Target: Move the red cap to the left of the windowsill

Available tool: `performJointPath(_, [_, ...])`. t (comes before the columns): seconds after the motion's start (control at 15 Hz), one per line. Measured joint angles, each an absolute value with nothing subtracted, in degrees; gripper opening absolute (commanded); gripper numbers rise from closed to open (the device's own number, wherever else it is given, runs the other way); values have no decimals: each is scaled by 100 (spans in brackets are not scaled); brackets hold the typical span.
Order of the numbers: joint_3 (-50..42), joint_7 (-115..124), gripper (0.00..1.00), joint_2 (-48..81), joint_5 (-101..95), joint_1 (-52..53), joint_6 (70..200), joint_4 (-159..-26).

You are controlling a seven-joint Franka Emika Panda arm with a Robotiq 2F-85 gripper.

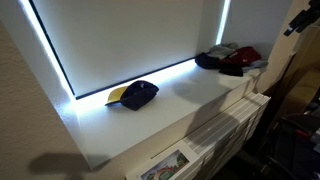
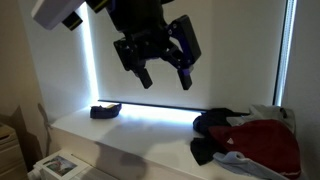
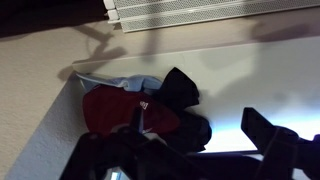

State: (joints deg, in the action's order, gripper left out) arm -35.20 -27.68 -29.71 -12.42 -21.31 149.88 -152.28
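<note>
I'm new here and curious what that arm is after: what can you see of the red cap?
The red cap is dark red fabric, baseball style, with a rounded crown and a small white mark. It lies in a heap of caps at one end of the white windowsill, pressed against a black cap and a pale grey cap. Its brim is hard to make out. The gripper hangs open above, not touching it.

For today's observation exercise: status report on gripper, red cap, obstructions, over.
Gripper open, empty, above windowsill. Red cap in cap pile, not gripped. Black cap lies against it.
</note>
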Motion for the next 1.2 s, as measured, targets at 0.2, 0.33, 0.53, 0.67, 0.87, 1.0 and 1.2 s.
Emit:
performJointPath(0.2, [-3469, -2702, 100, -2888, -1241, -2131, 15039, -15195])
performJointPath(0.33, [-3391, -2580, 100, -2989, -1236, -2141, 15313, -15193])
performJointPath(0.53, [-3256, -2011, 100, -2962, -1179, -2146, 16089, -14969])
performJointPath(0.67, [-3222, -1635, 100, -2665, -1062, -2145, 16571, -14587])
performJointPath(0.87, [-3333, -1512, 100, -1937, -636, -2011, 16838, -13889])
performJointPath(1.0, [-3823, -2050, 100, -1568, -4, -1338, 16492, -13545])
performJointPath(1.2, [-4643, -3150, 100, -1349, 1111, -230, 15938, -13388])
